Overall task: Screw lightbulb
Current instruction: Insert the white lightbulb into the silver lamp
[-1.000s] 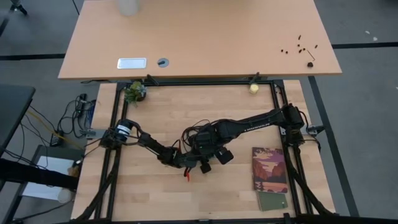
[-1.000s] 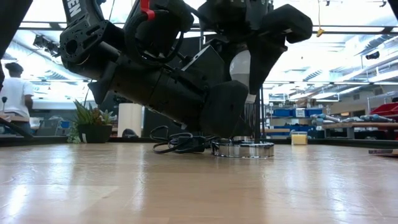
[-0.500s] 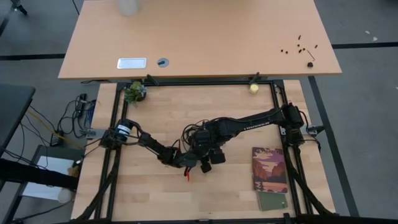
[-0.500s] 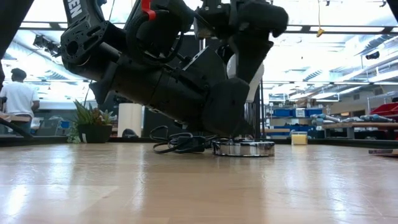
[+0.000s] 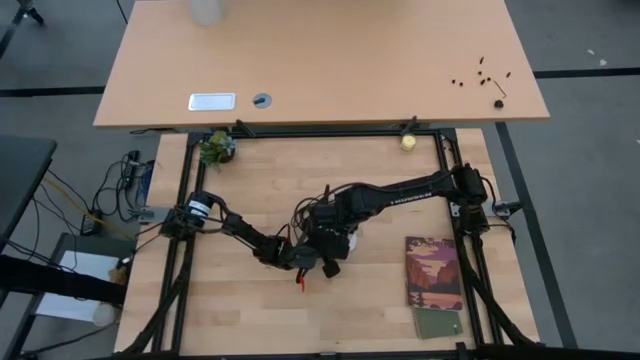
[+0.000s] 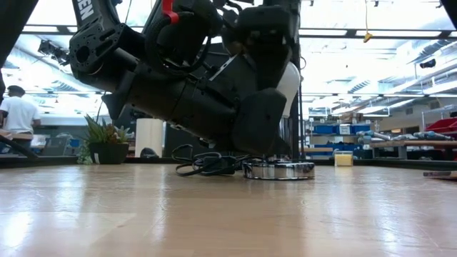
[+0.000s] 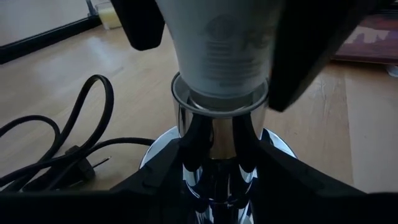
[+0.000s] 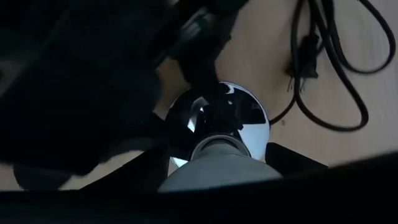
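Observation:
The white lightbulb (image 7: 217,43) stands upright with its base in the top cup of the silver socket (image 7: 214,134). The socket's round disc (image 6: 278,170) rests on the wooden table, and its black cord (image 7: 62,143) trails beside it. My right gripper (image 5: 330,240) comes down from above and is shut on the bulb (image 6: 289,80). My left gripper (image 5: 305,262) reaches in low and nearly level and is shut on the socket's stem. In the low view the arms hide most of the bulb. My left gripper pinches the socket's chrome stem (image 7: 214,149) between its two fingers, just above the disc. The fingers come in nearly level from the table's left and near side. The socket stands upright with its disc on the table. My right gripper pinches the bulb's white body (image 7: 186,37) between its two fingers (image 7: 143,25), one on each side. The fingers point straight down from above. The bulb stands upright with its base in the socket's cup (image 7: 219,96).
A booklet (image 5: 433,272) and a small green card (image 5: 438,323) lie at the table's right near side. A potted plant (image 5: 216,148) and a yellowish candle (image 5: 408,142) sit at the far edge. A person (image 6: 16,114) stands in the room beyond.
My right gripper has rolled about its upright axis over the bulb, its body swinging round while it stays over the socket. My left gripper and the socket have kept still.

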Motion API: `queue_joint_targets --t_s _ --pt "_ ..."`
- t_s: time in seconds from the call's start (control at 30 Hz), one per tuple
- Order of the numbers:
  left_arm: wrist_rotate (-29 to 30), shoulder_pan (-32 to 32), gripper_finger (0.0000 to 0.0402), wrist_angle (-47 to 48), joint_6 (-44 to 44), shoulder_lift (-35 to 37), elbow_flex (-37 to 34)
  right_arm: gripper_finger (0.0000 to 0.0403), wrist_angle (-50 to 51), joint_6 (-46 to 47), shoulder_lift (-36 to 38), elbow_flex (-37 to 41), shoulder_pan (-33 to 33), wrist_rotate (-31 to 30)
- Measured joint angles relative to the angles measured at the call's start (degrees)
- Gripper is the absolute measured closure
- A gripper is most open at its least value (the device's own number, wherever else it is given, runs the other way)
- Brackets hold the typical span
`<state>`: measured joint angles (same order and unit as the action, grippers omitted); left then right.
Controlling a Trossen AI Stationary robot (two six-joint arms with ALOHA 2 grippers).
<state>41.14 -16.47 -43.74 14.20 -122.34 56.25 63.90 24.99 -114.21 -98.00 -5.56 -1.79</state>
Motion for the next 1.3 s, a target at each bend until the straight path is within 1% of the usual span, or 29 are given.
queue_joint_targets --t_s 0.63,0.73,0.8,0.93,1.03,1.2,1.27,1.3 --pt "-0.33 -0.02 0.0223 0.26 1.44 0.07 0.00 0.0132 -0.20 27.34 -0.02 0.04 0.39 0.07" --pt "-0.32 -0.02 0.0223 0.30 1.39 0.09 0.00 0.0130 -0.25 30.15 -0.02 0.04 0.39 0.16" --pt "-0.05 -0.02 0.0223 0.43 1.29 0.09 0.00 0.0126 -0.28 29.03 -0.02 0.04 0.39 0.21" --pt "0.21 -0.04 0.0223 0.66 1.51 0.09 -0.16 0.0108 -0.64 19.84 -0.02 0.04 0.47 1.37" --pt "1.46 -0.11 0.0223 1.29 1.44 0.11 -0.24 0.0082 -0.65 13.57 -0.02 0.04 0.48 2.26" --pt "1.37 -0.20 0.0223 1.41 1.18 0.11 -0.26 0.0020 -0.76 4.41 -0.02 0.04 0.87 4.30" --pt "1.20 -0.24 0.0223 1.40 1.21 0.11 -0.26 0.0008 -0.82 2.35 -0.03 -0.09 1.09 4.70" --pt "1.17 -0.24 0.0223 1.41 1.22 0.13 -0.26 0.0009 -0.48 1.43 -0.07 -0.44 1.09 4.71"
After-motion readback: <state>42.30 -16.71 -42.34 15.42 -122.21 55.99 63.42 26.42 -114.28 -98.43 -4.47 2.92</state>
